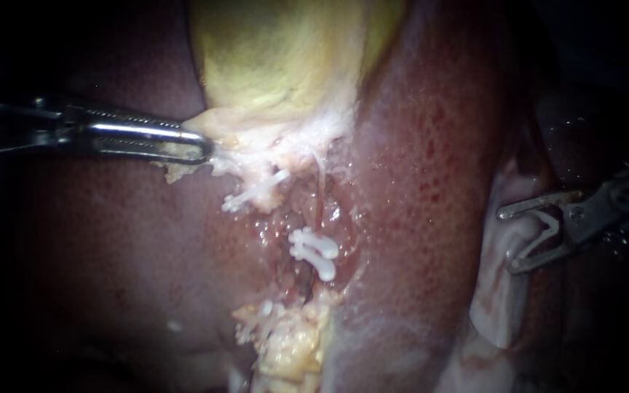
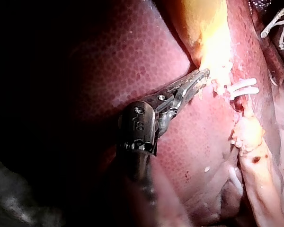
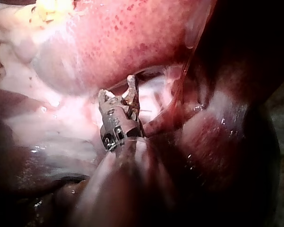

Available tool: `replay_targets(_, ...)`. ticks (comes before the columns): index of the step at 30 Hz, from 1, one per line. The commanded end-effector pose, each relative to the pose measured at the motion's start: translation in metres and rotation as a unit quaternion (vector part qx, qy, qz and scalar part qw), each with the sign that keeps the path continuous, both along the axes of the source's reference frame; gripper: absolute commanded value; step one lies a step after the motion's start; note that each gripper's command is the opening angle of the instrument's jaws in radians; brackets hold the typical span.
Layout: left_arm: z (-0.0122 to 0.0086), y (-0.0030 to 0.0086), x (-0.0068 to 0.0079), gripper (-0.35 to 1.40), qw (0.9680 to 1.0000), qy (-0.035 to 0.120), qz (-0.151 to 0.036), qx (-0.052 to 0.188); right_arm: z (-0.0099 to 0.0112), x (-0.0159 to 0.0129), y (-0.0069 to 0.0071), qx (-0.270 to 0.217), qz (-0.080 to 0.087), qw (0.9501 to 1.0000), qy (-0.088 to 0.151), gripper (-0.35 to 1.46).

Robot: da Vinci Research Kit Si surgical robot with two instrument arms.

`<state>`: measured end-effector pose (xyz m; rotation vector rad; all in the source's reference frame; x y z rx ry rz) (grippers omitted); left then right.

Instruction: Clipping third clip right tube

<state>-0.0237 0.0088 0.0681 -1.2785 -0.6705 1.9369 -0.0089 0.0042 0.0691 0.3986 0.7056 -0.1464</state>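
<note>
The left instrument [image 1: 204,148] grips the gallbladder [image 1: 278,65] at upper left, while the right instrument [image 1: 509,241], at right, carries a white clip [image 1: 540,231] in wide jaws, well apart from the clipped tube [image 1: 307,280] at centre.

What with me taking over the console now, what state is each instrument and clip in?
left instrument: pincer shut on the lower edge of the gallbladder
gallbladder: held at its edge by the left instrument
right instrument: pincer holding a clip, off to the side of the placed clips
loaded clip: open
single clip: closed
two clips: closed, side by side
</note>
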Motion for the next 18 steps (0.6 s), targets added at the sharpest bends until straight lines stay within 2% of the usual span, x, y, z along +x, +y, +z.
replay_targets(1,-0.0001,0.0000,0.0000,-0.35,1.0000,0.000,0.000,0.000,0.0000,0.0000,0.0000,0.000,0.000,1.0000,0.000,0.45)
replay_targets(6,-0.0019,0.0007,0.0009,-0.35,1.0000,-0.003,0.002,0.005,-0.0001,0.0000,0.0000,0.000,0.000,1.0000,0.000,0.45)
replay_targets(8,-0.0032,0.0013,0.0017,-0.35,0.9999,0.000,-0.004,0.009,-0.0002,0.0000,-0.0001,0.000,0.000,1.0000,0.000,0.45)
replay_targets(14,-0.0069,0.0036,0.0043,-0.35,0.9998,0.002,-0.019,-0.010,-0.0004,0.0000,-0.0001,0.001,-0.001,1.0000,0.000,0.45)
replay_targets(18,-0.0073,0.0038,0.0044,-0.35,0.9997,-0.001,-0.020,-0.012,-0.0010,0.0001,0.0001,0.002,0.000,1.0000,0.000,0.44)
